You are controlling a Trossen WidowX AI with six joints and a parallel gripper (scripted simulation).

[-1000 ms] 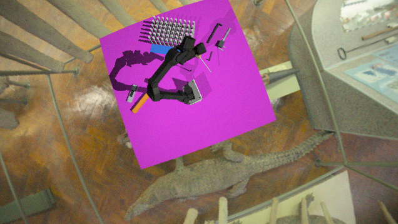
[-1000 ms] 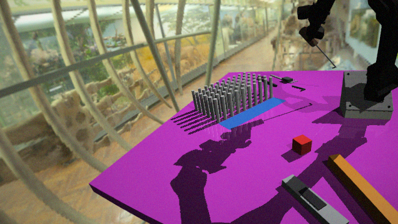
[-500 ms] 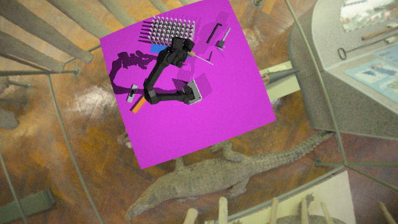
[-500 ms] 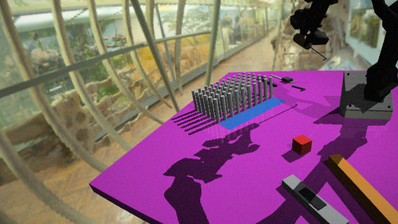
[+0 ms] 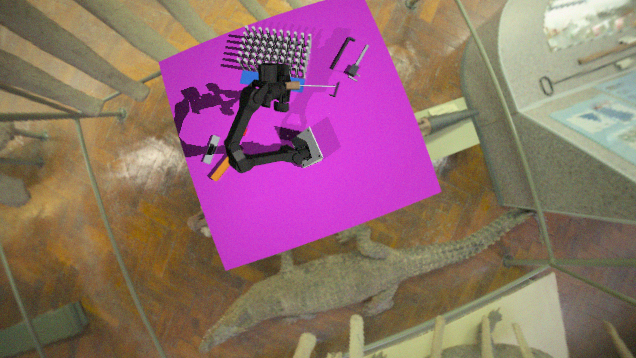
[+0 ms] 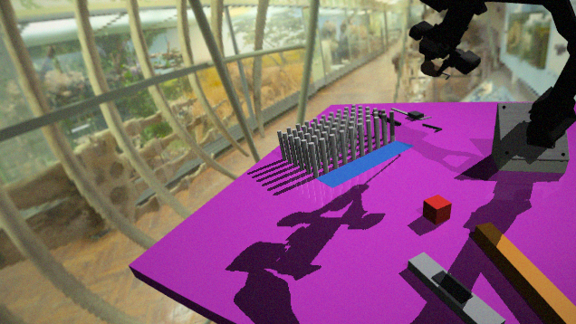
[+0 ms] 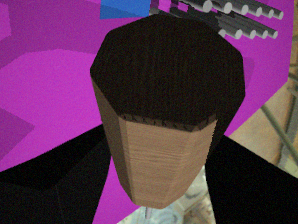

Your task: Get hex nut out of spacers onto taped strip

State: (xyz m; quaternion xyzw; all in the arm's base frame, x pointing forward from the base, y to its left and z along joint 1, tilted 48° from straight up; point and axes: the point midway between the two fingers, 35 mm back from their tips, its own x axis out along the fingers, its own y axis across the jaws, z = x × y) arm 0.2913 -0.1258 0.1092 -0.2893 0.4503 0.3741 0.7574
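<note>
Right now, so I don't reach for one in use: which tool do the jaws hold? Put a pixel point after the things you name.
The wooden-handled tool (image 5: 293, 85) (image 6: 429, 69) (image 7: 165, 160), raised up; the others lie on the table (image 5: 350, 200) (image 6: 217, 271) (image 7: 65, 75).

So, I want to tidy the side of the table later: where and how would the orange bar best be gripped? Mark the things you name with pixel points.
Probably around mid-length, from straight above, closing across its narrow width. The orange bar (image 5: 218, 171) (image 6: 534, 275) lies flat, long and slim, with straight parallel long sides. The grey block (image 5: 215, 140) (image 6: 424, 262) lies close beside it, so open only modestly.
</note>
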